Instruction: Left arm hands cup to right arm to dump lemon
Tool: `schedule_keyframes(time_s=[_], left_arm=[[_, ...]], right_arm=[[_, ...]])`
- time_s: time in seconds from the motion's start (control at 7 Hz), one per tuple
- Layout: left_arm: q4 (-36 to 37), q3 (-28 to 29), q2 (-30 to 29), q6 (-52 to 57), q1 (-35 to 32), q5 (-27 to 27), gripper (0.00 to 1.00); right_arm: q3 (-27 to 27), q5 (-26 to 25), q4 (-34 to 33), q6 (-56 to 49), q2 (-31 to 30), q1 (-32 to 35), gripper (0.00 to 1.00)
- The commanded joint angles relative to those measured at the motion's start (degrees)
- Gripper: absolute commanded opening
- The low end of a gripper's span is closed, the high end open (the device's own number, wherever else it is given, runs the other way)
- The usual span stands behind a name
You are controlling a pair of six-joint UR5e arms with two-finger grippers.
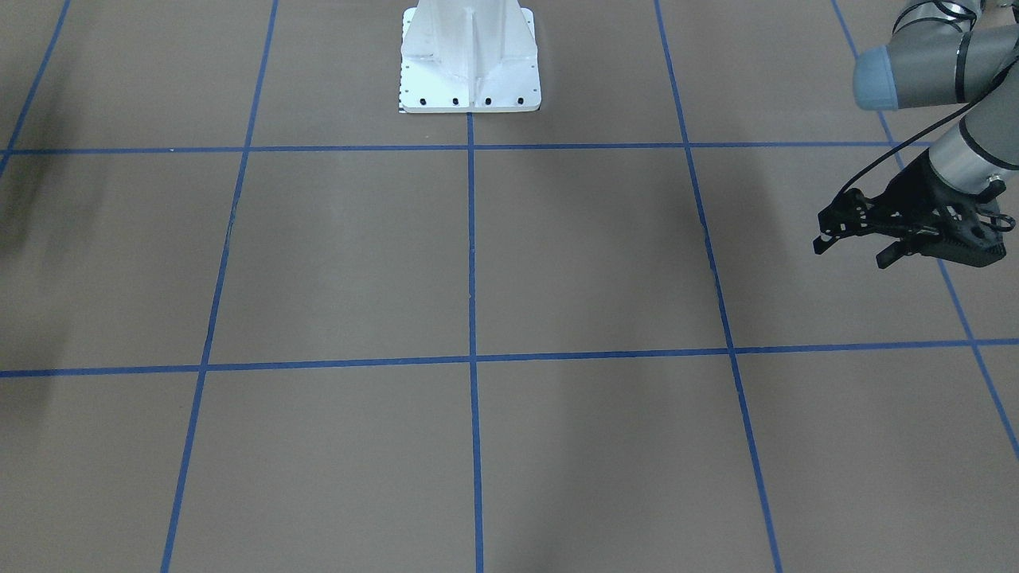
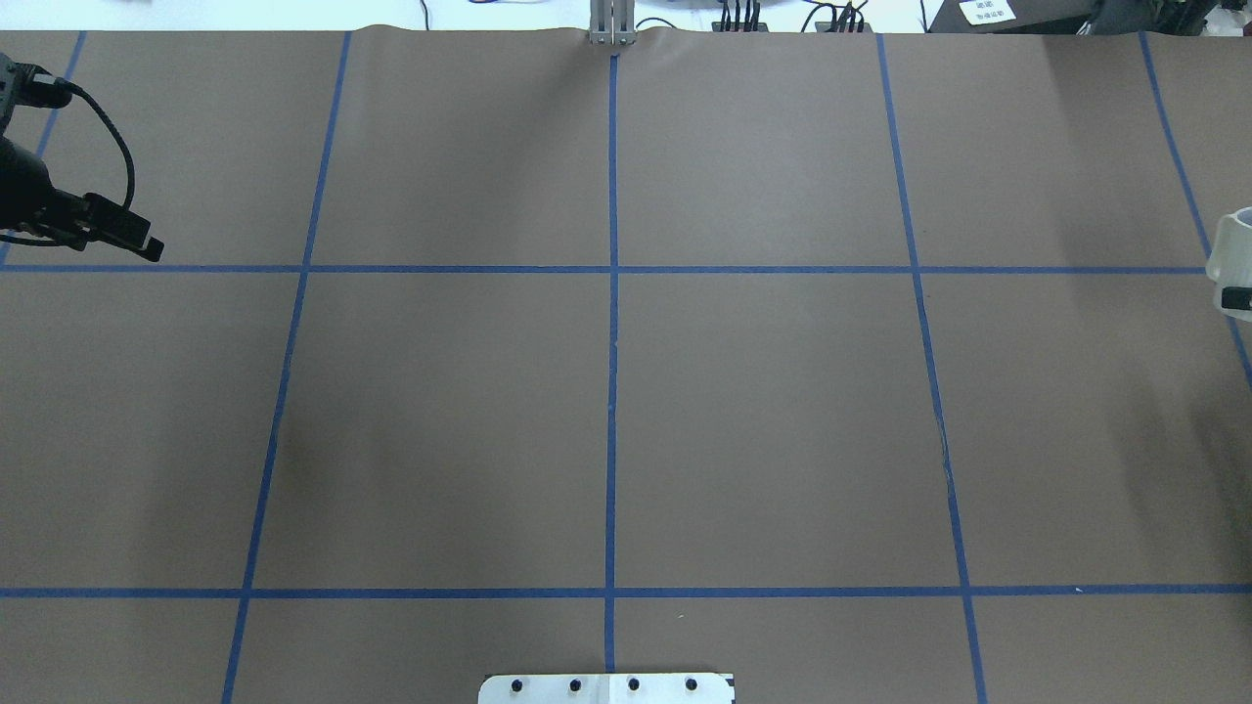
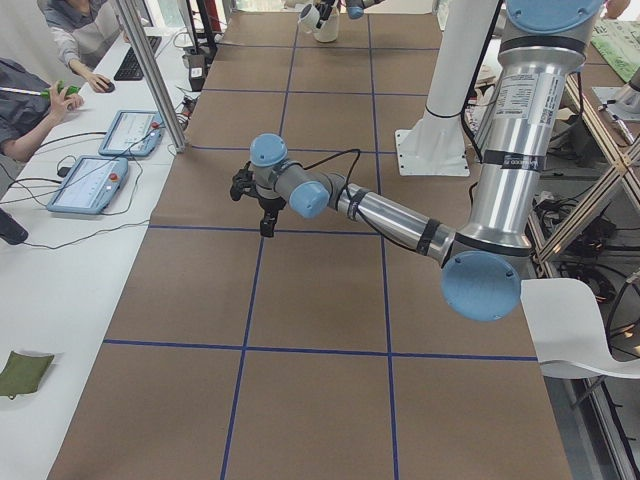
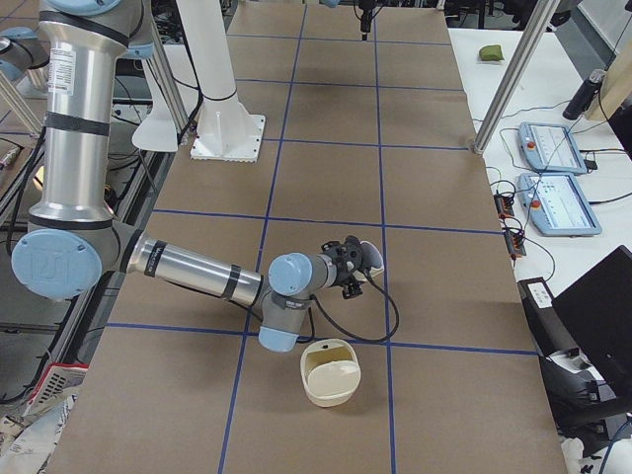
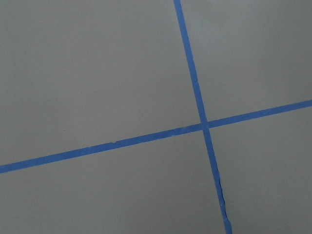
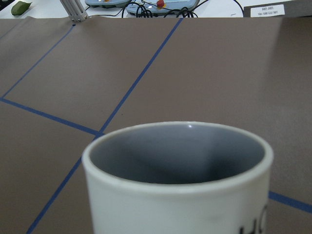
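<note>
My right gripper is shut on the off-white cup at the table's right end. The right wrist view shows the cup upright and close, its grey inside bare as far as I can see, with dark lettering at the lower right. The cup also shows at the right edge of the overhead view. No lemon shows in any view. My left gripper is open and empty, held above the table at its left end, far from the cup. It also shows in the overhead view.
A cream bowl-like container lies on the table near my right forearm. The white robot base stands at mid-table on the robot's side. Operators with tablets sit along the far side table. Blue tape lines grid the brown table.
</note>
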Motion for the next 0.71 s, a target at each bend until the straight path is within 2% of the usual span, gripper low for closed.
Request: schedule_keyframes(time_s=[0.0,0.29,0.57], left_arm=[[0.4,0.1,-0.6,-0.5,0.1,-0.3,1.0],[1.5,0.2,-3.6,-7.2,0.3,-0.5,1.0],[1.5,1.6,-9.5,-17.7,4.4,-0.4,1.0]], right_arm=[[0.5,-2.2,-10.1,-1.3,8.5,-3.9,0.15],[0.6,-9.8,-16.7,-1.2,16.3,-8.9,0.13],[1.8,-22.2,-18.8,-0.5,20.5,-16.5,0.11]])
